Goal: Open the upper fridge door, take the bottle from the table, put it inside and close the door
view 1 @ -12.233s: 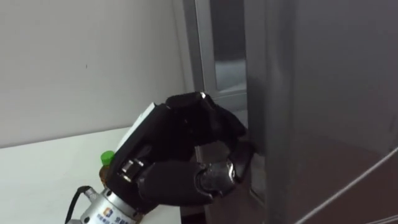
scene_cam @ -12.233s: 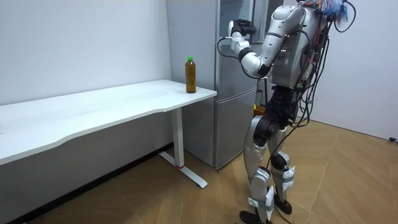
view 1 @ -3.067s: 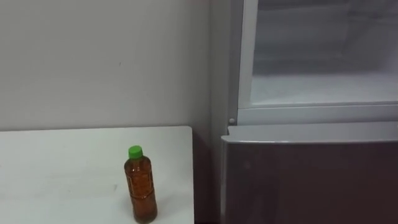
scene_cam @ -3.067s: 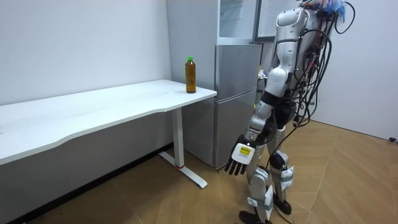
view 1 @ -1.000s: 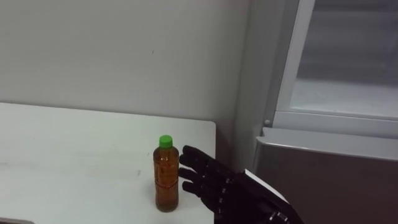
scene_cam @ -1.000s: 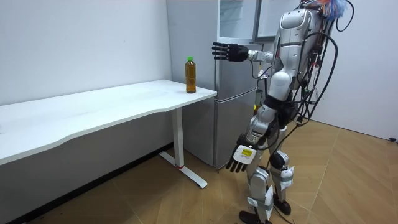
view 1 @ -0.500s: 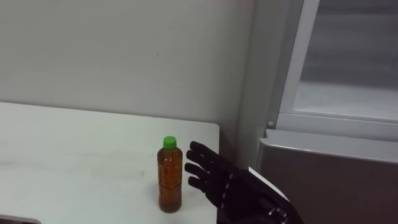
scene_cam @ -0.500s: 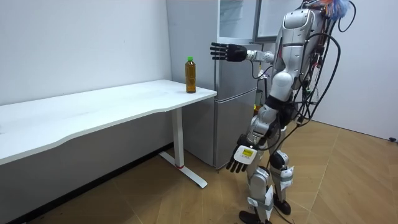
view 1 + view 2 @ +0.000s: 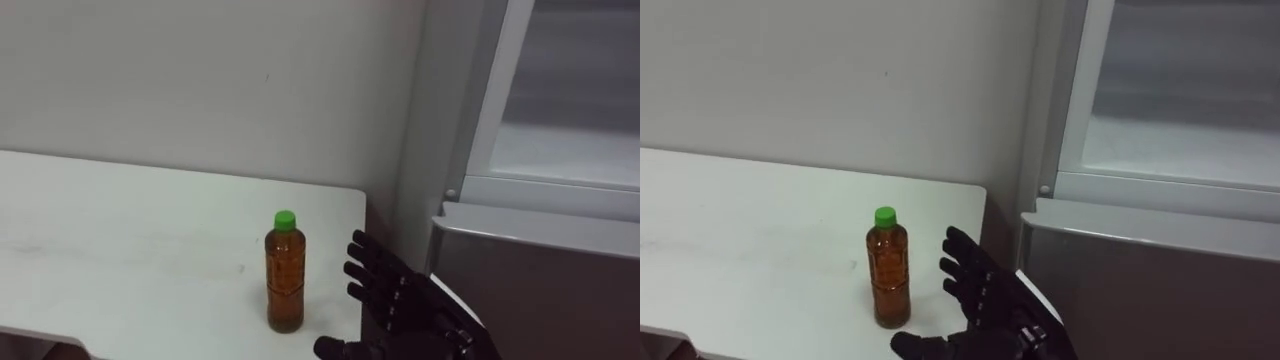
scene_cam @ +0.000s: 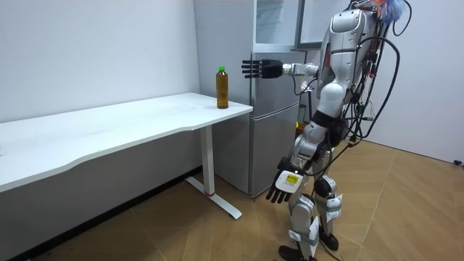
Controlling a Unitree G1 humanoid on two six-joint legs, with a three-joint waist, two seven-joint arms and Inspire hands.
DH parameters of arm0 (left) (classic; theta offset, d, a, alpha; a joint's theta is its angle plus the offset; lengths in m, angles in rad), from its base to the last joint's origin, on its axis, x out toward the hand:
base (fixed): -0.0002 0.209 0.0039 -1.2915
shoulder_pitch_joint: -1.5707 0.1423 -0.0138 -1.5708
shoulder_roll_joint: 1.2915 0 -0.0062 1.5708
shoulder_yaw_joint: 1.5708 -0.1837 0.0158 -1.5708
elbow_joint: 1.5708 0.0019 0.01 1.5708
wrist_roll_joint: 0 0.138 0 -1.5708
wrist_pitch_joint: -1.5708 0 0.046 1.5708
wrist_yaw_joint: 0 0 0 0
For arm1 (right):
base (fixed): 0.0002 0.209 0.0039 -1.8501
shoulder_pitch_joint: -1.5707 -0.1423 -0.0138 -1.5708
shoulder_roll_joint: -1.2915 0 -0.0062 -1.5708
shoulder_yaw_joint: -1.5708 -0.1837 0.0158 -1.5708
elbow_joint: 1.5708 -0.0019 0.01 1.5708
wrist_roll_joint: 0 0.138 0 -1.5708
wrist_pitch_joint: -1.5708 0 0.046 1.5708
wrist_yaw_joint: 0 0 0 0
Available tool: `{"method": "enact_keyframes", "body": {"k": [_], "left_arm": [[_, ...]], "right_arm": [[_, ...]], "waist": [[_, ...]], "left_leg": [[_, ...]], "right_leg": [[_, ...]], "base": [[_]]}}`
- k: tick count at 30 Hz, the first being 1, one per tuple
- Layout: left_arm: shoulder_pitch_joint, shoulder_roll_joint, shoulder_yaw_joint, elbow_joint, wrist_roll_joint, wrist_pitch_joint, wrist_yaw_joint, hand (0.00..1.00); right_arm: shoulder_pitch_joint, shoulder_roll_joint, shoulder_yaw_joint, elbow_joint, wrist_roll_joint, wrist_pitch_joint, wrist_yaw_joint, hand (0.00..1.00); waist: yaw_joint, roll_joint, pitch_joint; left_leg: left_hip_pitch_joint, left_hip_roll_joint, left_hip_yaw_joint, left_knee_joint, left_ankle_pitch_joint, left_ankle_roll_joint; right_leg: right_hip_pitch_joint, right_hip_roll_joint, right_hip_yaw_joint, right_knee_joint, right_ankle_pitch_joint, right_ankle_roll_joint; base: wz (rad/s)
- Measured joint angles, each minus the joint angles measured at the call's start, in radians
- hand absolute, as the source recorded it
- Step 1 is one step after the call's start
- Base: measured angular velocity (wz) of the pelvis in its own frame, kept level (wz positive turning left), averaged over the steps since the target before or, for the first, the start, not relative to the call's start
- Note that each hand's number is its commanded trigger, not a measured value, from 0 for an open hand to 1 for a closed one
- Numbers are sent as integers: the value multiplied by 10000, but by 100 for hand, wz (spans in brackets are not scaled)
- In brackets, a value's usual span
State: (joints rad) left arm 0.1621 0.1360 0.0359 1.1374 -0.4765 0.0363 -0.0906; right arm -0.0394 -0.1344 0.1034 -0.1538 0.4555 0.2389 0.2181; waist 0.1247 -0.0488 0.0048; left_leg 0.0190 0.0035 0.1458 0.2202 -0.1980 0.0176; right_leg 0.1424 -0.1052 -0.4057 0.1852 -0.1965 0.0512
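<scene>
**Reach for the bottle under way; no grasp made yet**

Left eye view: The right hand (image 9: pixel 405 305) is seen with its fingers spread wide and straight, and nothing is held in it. The bottle (image 9: pixel 285 272) stands upright on the white table (image 9: pixel 120 230), just to the left of the fingertips and apart from them. The open upper fridge compartment (image 9: pixel 570 150) lies above and to the right of the hand, over the closed lower door (image 9: pixel 540 290). The step in hand is judged to be the approach to the bottle. For the next move, the hand would need to be carried leftward until the bottle sits between thumb and fingers, and then closed round its body. No label or writing can be made out on the bottle; a green cap (image 9: pixel 285 217) and brown liquid are seen.

Room view: The robot is seen standing before the fridge, right arm stretched level towards the table's end. The bottle (image 10: pixel 222 87) stands just beyond the outstretched fingers. The left hand (image 10: pixel 283 184) hangs by the thigh, fingers relaxed.

Right eye view: The same gap between bottle (image 9: pixel 890 268) and spread hand (image 9: pixel 995 300) is shown. No print can be read.
</scene>
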Motion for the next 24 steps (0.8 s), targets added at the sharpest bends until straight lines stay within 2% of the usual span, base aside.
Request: {"method": "enact_keyframes", "body": {"k": [2,7,9,10,12,16,20,24], "left_arm": [[-9,-2,-2,-4,-1,-1,3,0],[-61,-19,-29,-20,1,7,-3,0],[-81,-76,-46,-26,-65,22,-15,0],[-90,-86,-81,-25,-128,25,-15,0],[-161,-91,-352,-3,-237,18,-6,0],[-284,-135,-598,17,-228,17,-12,0],[-362,-133,-710,33,-227,7,22,0],[-386,-140,-743,41,-234,3,22,0]], "right_arm": [[-3,148,49,178,-32,-2,-360,0],[-305,139,409,892,-185,-26,-1080,0],[-749,139,465,1528,-603,-80,-1383,0],[-866,139,482,1698,-711,-88,-1502,0],[-1166,167,578,2093,-1073,-142,-1784,0],[-1895,217,783,3229,-1120,-428,-2238,0],[-2374,312,942,3878,-1288,-458,-2895,0],[-2901,317,1016,4257,-1348,-663,-3472,0]], "waist": [[-3,3,2],[48,45,-3],[52,146,56],[50,165,59],[75,228,15],[118,395,37],[219,395,41],[280,402,42]], "left_leg": [[-69,-15,-106,18,8,12],[-292,-30,-243,18,83,11],[-385,-40,-270,-26,166,14],[-398,-48,-289,-52,190,13],[-584,-96,-402,-127,305,25],[-691,-171,-437,-206,480,75],[-808,-215,-623,-219,521,83],[-970,-235,-712,-226,564,83]], "right_leg": [[-8,-2,-109,0,16,26],[-147,-15,-420,-1,23,24],[-241,-30,-482,-1,31,12],[-254,-38,-518,0,31,11],[-436,-65,-570,13,37,2],[-577,-143,-674,12,51,-21],[-620,-155,-775,17,51,-20],[-691,-161,-914,11,52,-20]], "base": [[16],[10],[8],[9],[12],[10],[13],[9]]}}
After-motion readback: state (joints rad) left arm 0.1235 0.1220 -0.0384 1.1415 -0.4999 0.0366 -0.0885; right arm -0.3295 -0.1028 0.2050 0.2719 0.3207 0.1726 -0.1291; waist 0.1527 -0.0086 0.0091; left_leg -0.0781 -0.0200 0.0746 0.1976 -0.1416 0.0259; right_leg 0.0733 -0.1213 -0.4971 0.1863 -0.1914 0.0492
